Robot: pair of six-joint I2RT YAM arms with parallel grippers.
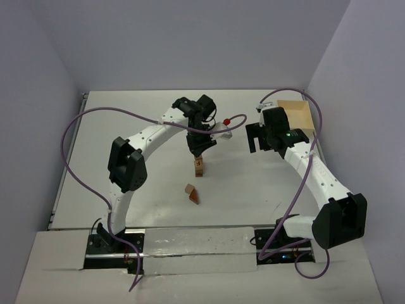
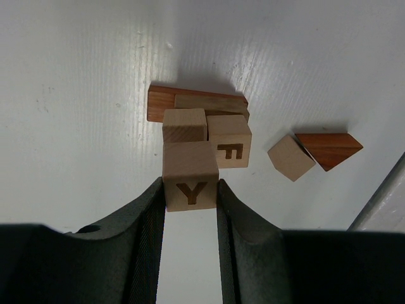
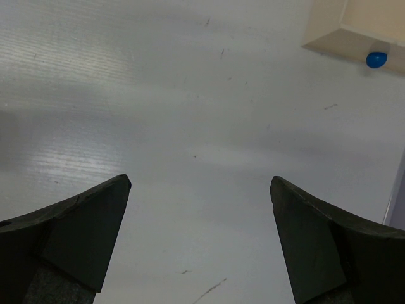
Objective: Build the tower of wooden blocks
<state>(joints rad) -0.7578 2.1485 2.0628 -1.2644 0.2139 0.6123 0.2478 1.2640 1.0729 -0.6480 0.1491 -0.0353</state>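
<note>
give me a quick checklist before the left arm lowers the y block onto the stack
1. Y block gripped between the left end effector fingers: ok
2. Y block held square, not tilted: ok
3. Y block centred over the stack: cannot tell
4. Stack standing upright in the top view: ok
5. Wedge and loose cube lying apart from the stack: ok
6. Right end effector open, over bare table away from the stack: ok

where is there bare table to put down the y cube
Bare: white table far left of the left arm; also between the wooden block stack and right arm. Crowded: beside the stack, near the reddish-brown wooden wedge.
</note>
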